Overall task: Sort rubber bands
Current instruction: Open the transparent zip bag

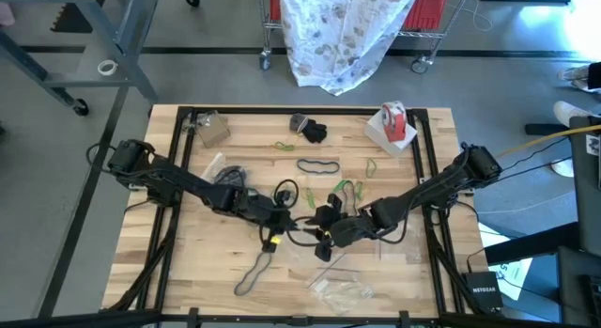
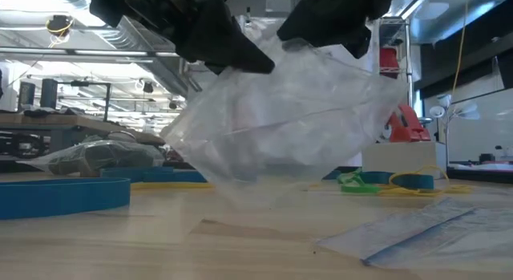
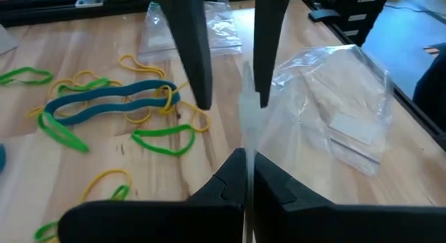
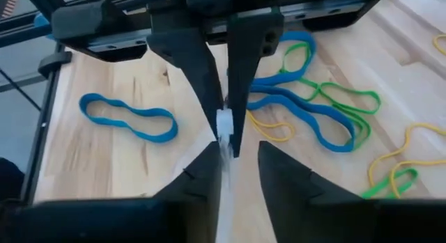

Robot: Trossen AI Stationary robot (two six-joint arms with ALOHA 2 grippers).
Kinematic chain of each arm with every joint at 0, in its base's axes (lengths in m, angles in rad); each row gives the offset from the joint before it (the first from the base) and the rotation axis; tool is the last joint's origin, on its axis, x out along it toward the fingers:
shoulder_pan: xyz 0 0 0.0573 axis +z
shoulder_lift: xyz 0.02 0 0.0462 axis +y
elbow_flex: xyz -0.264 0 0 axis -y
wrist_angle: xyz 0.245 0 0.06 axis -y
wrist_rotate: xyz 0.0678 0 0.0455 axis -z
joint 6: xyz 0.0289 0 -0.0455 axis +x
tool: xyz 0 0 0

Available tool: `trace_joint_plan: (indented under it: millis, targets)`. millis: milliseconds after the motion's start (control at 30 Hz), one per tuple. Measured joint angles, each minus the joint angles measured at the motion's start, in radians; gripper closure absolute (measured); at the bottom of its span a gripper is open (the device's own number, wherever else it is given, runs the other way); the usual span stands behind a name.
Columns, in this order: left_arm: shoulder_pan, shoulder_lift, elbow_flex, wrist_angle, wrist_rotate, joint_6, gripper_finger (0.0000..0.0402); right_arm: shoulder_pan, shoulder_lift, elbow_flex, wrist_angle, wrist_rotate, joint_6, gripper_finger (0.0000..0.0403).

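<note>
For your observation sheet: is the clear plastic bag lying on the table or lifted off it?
Lifted. In the low view the clear plastic bag hangs above the table, held from above by the left gripper.

Grey floor (image 1: pixel 75 178) surrounds the table; a wire cart (image 1: pixel 441 23) stands beyond.

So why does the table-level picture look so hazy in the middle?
In the low view a clear plastic bag hangs close to the lens, veiling the room behind; bright ceiling lights glare above. The blue band in front is soft. The high view is evenly lit and sharper.
</note>
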Motion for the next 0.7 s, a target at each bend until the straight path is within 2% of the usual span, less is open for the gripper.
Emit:
trace_joint_plan:
  millis: [300, 500, 700]
  targets:
    - [0.000, 0.000, 0.000, 0.006, 0.000, -0.033, 0.0401, -0.006, 0.000, 0.000, 0.002, 0.019, -0.049, 0.0398]
    - [0.008, -0.003, 0.000, 0.001, -0.001, -0.135, 0.0398, -0.006, 0.000, 0.000, -0.003, 0.053, -0.080, 0.0401]
    - [0.032, -0.060, 0.000, -0.032, 0.015, -0.201, 0.0351, -0.006, 0.000, 0.000, -0.035, 0.048, -0.078, 0.0402]
